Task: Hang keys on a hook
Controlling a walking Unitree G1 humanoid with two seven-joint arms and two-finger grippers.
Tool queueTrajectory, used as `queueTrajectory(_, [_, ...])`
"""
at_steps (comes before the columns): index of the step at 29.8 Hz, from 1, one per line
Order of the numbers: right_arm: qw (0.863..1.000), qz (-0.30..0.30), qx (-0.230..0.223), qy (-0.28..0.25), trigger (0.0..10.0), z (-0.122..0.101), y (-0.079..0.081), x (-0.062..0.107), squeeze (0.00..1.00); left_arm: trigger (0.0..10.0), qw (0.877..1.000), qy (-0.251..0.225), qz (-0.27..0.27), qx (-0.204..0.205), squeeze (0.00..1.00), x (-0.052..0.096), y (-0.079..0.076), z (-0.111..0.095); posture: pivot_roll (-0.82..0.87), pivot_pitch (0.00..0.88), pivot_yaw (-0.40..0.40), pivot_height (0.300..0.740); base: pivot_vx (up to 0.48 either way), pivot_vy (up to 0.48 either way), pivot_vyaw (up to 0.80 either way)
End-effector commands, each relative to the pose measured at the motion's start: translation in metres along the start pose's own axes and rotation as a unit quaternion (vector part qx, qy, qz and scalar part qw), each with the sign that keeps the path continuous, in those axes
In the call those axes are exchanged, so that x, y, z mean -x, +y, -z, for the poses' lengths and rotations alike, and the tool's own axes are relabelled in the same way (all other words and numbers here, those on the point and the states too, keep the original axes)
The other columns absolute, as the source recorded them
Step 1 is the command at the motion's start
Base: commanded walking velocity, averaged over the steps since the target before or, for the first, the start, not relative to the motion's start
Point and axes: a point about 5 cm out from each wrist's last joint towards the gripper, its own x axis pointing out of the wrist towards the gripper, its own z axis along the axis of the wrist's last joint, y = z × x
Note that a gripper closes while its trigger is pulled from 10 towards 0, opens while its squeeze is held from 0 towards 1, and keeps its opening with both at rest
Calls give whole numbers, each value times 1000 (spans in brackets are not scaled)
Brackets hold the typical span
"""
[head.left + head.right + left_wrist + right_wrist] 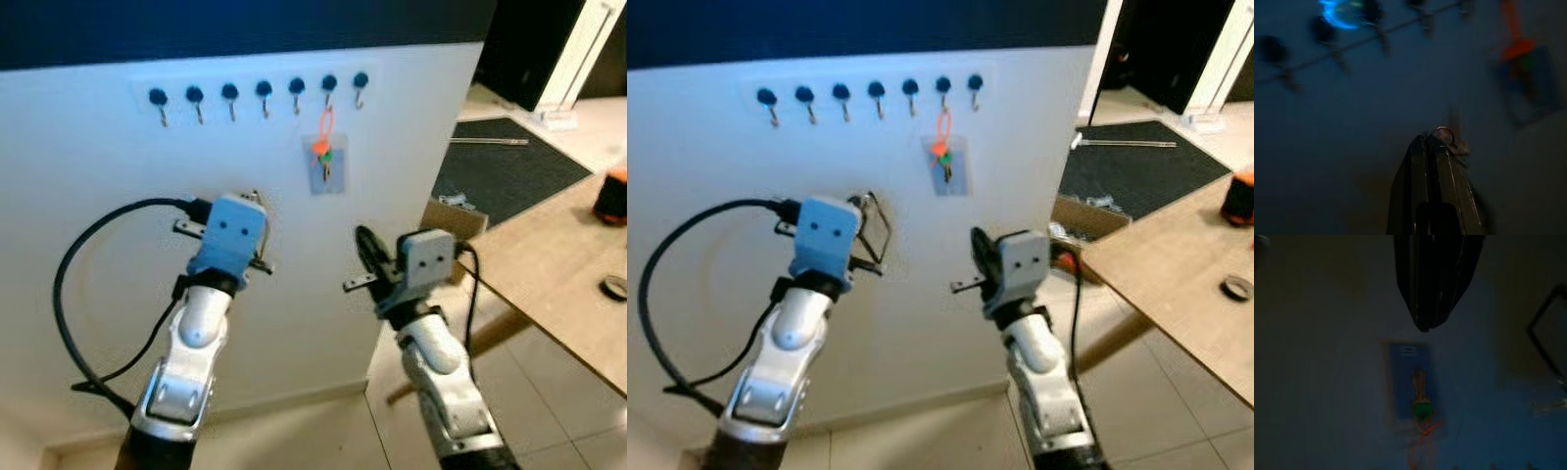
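Left end effector [1432, 147] is raised before the white wall [98, 215], its black fingers pressed together on a small metal key ring [1444, 133] at their tips. Right end effector [364, 247] is held up beside it, below and a little right of the hanging set, fingers closed on nothing. Seven blue-capped hooks [263, 91] run in a row across the wall. An orange loop hangs from the sixth hook [328, 86], carrying the keys [323, 162] with a green tag over a pale card. A wooden counter [549, 264] stands to the right
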Motion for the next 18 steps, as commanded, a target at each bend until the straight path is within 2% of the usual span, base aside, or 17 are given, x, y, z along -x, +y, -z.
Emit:
queueTrajectory(1, [1000, -8, -8, 2, 10000, 1, 5, -1, 0, 10000, 1000, 0, -9, 0, 0, 2, 4, 1, 151, 125, 26, 740, 0, 0, 0])
queueTrajectory(18, [1000, -10, -11, 3, 10000, 2, 6, -2, 0, 10000, 1000, 4, -7, -5, 0, 1, 2, 1, 150, 125, 28, 740, 0, 0, 0])
